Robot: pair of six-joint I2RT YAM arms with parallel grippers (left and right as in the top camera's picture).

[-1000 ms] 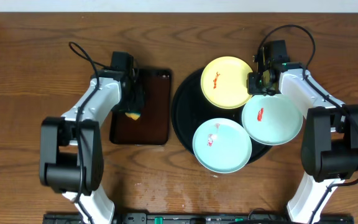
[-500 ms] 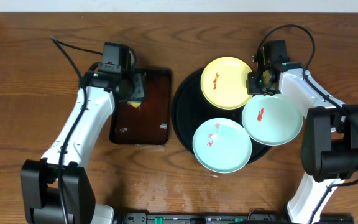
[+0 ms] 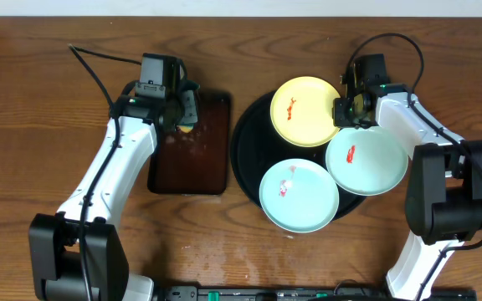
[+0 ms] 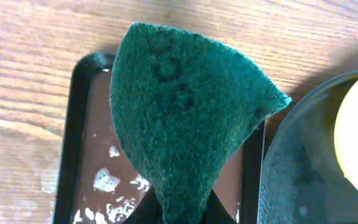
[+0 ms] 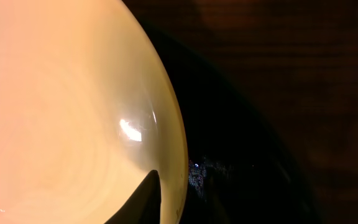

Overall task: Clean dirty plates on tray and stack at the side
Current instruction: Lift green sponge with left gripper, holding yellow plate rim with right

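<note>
Over the brown tray (image 3: 209, 163), left end effector (image 3: 184, 114) clamps a green sponge (image 4: 185, 118); yellow plate (image 3: 304, 113) lies to its right on the far side of the black tray (image 3: 244, 150), right end effector (image 3: 347, 109) at its right rim, opening not discernible.

We count three plates: one pale yellow plate (image 3: 306, 110) and two pale blue plates (image 3: 299, 195) (image 3: 366, 159). Each plate shows one red smear (image 3: 291, 107), so three smears in all. We see two trays: one round black tray (image 3: 245, 142) and one rectangular brown tray (image 3: 199, 163). There is one green scouring pad (image 4: 185, 118). We count two arms, one left arm (image 3: 111, 167) and one right arm (image 3: 412, 121), with two tools, the left tool (image 3: 181, 113) and the right tool (image 3: 347, 110). One desk (image 3: 23, 100) carries it all.
</note>
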